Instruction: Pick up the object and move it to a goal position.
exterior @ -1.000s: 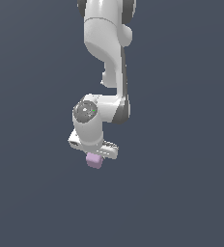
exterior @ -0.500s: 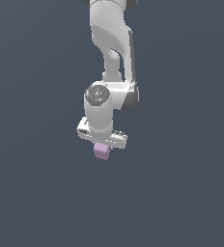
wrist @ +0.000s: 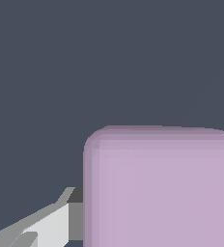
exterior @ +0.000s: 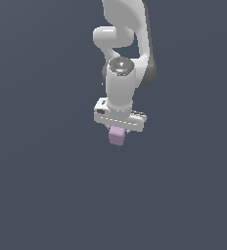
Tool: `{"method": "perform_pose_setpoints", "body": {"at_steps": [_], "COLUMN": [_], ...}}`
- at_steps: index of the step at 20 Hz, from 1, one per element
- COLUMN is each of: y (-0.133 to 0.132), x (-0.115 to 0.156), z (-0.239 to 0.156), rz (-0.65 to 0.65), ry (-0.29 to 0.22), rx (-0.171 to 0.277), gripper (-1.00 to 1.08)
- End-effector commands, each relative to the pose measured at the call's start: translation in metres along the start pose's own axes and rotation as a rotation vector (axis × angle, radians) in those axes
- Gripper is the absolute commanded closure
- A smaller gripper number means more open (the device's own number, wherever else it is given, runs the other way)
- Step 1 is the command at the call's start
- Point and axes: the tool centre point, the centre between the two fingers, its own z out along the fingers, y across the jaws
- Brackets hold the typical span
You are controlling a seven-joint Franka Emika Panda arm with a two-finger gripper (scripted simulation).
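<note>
One pale lilac-pink cube [exterior: 117, 136], matte.

The setting is a bare simulated workspace, not a furnished room. Both views show a uniform dark slate-grey background [exterior: 37, 195] with no visible texture, horizon or wall edge. The white robot arm [exterior: 123, 58] and the pale lilac-pink cube [exterior: 117, 135] are rendered with smooth, flat shading and plain matte surfaces

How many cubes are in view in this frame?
1. The lilac-pink cube sits between the fingers of the gripper, under the arm; it fills much of the wrist view. No other cube is visible.
</note>
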Motion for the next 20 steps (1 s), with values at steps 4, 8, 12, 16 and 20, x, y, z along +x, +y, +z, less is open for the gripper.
{"method": "perform_pose_setpoints", "body": {"at_steps": [4,8,12,16,20], "y": [-0.021,-0.032,-0.039,-0.042,-0.041], "x": [-0.031,-0.047,-0.056,-0.059,-0.057], "z": [-0.027,-0.042,-0.051,-0.054,-0.053], "rz": [0.001,0.001,0.001,0.001,0.001], "ry": [0.001,0.001,0.001,0.001,0.001], "rx": [-0.001,-0.001,-0.001,-0.001,0.0], "gripper": [1.08,1.08,1.08,1.08,1.08]}}
